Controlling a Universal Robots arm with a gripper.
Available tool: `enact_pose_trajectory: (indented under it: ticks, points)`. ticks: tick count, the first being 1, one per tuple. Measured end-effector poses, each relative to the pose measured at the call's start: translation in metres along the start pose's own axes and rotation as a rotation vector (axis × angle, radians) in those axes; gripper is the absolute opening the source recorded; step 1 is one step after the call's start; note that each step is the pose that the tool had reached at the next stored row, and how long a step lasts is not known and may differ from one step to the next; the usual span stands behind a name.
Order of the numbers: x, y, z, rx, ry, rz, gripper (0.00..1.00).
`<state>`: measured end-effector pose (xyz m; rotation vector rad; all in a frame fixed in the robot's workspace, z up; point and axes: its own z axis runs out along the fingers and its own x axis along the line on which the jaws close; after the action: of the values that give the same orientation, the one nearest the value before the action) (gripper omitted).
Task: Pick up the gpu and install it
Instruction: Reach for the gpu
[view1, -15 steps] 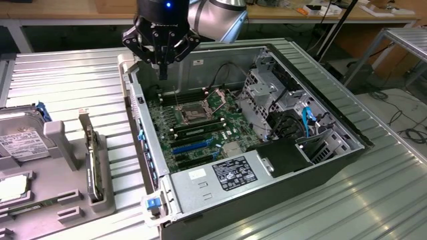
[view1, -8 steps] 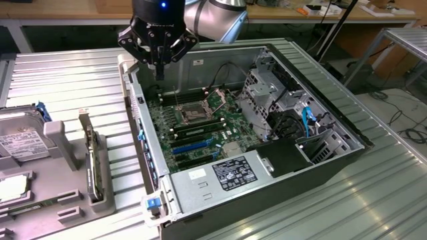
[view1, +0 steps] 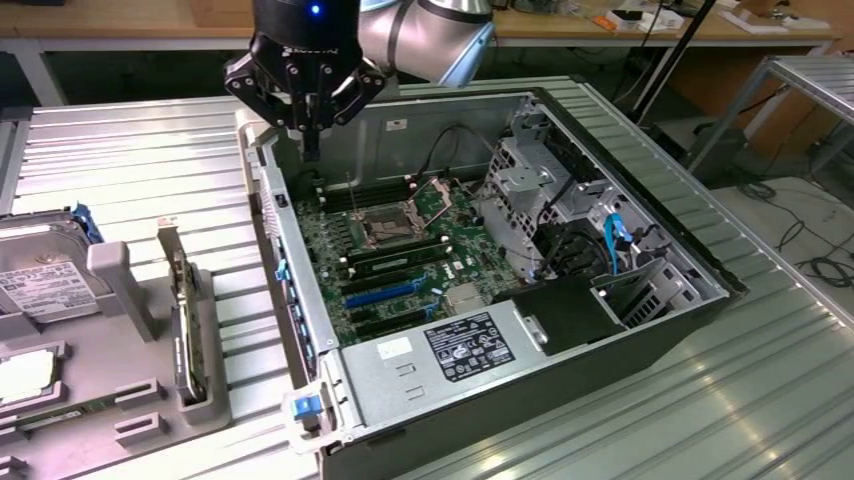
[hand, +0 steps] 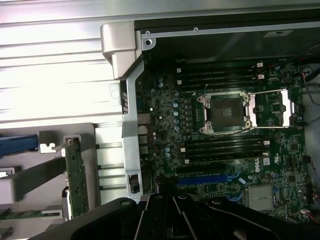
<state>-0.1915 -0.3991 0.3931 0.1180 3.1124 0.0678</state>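
One gpu (view1: 180, 300) waits in its stand (view1: 207, 400), and your pincer (view1: 311, 148) is well away from it.
Your gpu stands on its thin edge in the grey stand on the tabletop (view1: 147, 160), beside the open computer case (view1: 296, 290). Your pincer is squeezed shut, holds nothing, and hangs over the case's corner. Go low there and you could bump the case wall or the green board (view1: 327, 235) inside.

The gpu (view1: 191, 325) stands edge-on, its face hidden; the hard drive (view1: 47, 285) runs off the exterior view's left edge.
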Motion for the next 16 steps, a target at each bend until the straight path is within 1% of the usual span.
enact_pose_trajectory:
  ticks: [16]
  points:
    - [0.014, -0.0011, -0.0003, 0.0001, 0.0001, 0.000, 0.11]
